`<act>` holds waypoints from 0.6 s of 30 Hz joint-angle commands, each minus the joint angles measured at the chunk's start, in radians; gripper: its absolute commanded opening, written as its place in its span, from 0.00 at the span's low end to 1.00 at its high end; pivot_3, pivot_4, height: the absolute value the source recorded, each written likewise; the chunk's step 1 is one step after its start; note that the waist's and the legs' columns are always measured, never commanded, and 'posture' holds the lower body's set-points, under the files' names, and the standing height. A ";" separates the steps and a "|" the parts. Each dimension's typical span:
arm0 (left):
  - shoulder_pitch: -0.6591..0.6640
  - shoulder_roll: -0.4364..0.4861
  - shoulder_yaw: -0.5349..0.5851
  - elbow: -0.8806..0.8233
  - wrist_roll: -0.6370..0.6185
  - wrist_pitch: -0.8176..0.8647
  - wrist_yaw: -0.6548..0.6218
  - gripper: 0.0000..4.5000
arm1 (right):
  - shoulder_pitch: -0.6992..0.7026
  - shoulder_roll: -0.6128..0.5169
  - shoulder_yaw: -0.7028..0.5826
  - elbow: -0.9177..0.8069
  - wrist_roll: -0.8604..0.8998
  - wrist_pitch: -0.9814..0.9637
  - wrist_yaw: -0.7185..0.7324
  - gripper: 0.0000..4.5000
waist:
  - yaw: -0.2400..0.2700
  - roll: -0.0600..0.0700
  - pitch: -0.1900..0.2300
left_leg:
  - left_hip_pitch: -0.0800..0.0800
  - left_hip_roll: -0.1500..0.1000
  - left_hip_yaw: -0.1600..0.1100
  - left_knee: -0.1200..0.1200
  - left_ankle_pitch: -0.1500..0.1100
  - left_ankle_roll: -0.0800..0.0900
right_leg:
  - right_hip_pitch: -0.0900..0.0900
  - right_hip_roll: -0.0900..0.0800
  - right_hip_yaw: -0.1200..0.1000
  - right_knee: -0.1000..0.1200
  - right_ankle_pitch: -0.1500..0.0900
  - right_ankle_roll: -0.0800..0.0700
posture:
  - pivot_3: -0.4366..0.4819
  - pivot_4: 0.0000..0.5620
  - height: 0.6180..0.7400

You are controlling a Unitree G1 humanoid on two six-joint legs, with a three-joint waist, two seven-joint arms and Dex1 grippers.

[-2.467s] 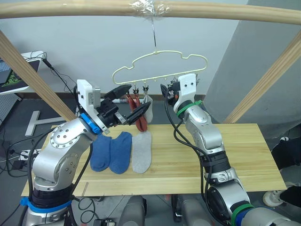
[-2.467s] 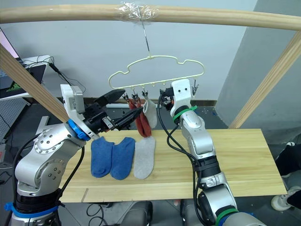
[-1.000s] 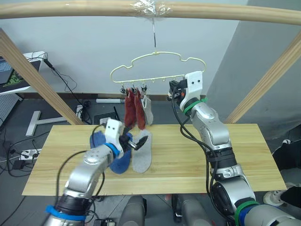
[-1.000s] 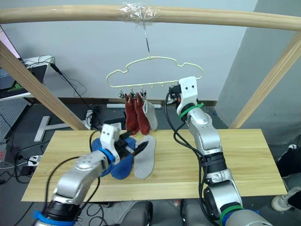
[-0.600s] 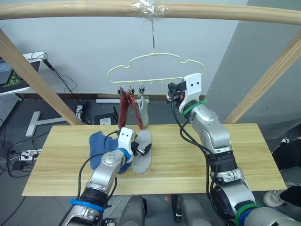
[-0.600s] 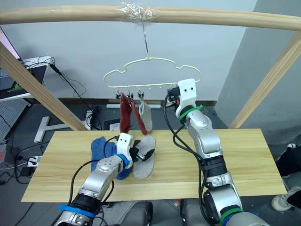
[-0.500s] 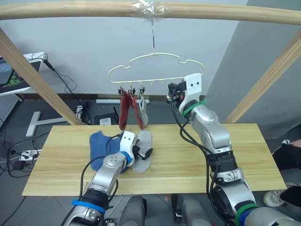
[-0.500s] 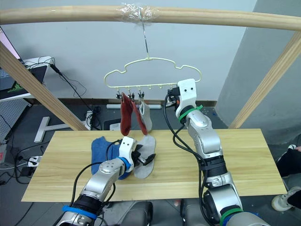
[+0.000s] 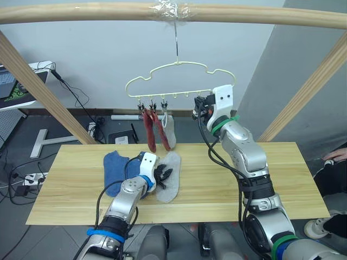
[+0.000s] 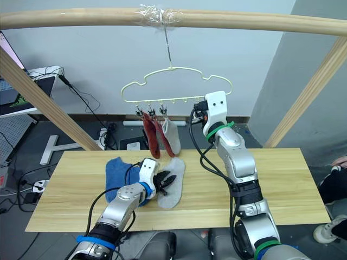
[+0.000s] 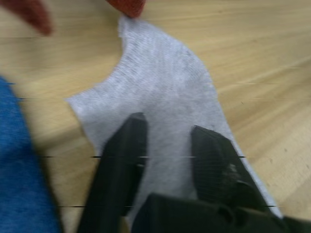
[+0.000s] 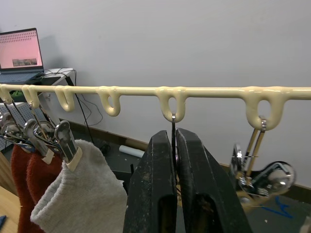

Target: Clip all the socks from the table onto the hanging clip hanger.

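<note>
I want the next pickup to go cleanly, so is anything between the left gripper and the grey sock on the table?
Nothing visible. The left gripper is open right over the grey sock, a finger on either side of its middle.

Blue socks (image 9: 120, 171) partly behind left arm; clip in right claw (image 12: 173, 145) hidden.

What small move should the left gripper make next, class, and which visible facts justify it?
Probably close the left gripper on the grey sock: its open fingers straddle the fabric lying on the table, and the right gripper is shut on a free clip of the clip hanger.
</note>
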 commanded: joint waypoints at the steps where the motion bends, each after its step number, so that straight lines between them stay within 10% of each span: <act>1: 0.039 0.000 -0.037 0.002 0.038 -0.027 -0.015 0.15 | 0.013 -0.013 -0.004 -0.025 0.004 0.008 0.004 0.00 | 0.000 0.000 0.000 | 0.000 0.000 0.000 0.000 0.000 0.000 | 0.000 0.000 0.000 0.000 0.000 0.000 | 0.48 0.40 1.00; 4: 0.051 -0.011 -0.030 -0.013 0.035 -0.045 -0.009 0.00 | 0.013 -0.022 -0.002 -0.026 0.007 0.010 0.014 0.00 | 0.000 0.000 0.000 | 0.000 0.000 0.000 0.000 0.000 0.000 | 0.000 0.000 0.000 0.000 0.000 0.000 | 0.49 0.39 1.00; 18: 0.099 0.020 0.006 -0.249 -0.044 0.033 -0.087 0.11 | -0.009 -0.047 -0.015 -0.016 0.017 0.016 0.035 0.00 | 0.000 0.000 0.000 | -0.001 0.000 0.000 0.000 0.000 0.000 | 0.000 0.000 0.000 0.000 0.000 0.000 | 0.50 0.38 1.00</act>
